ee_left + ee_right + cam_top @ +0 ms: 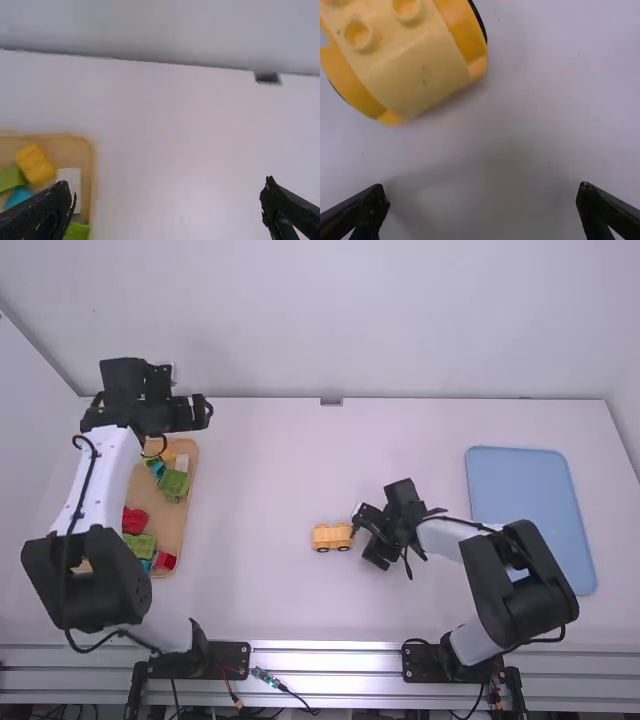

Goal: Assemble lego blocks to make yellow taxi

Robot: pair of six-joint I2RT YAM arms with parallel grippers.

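A yellow wheeled lego base [332, 537] stands on the table near its middle. Just right of it, low over the table, is my right gripper [368, 533]. The right wrist view has the end of the yellow base [407, 55] close by, in front of the open right gripper [482, 195], whose fingers hold nothing. My left gripper [203, 412] is at the far left, beyond the tray's far end; its fingers [167, 192] are wide apart and empty. In the tray lie a yellow block [36, 164] and a white block [70, 186].
The wooden tray [189, 480] at the left holds several green, red and blue blocks, partly under the left arm. A blue tray [530, 500] lies at the right, its near left part behind the right arm. White table surface [280, 460] spreads between the arms.
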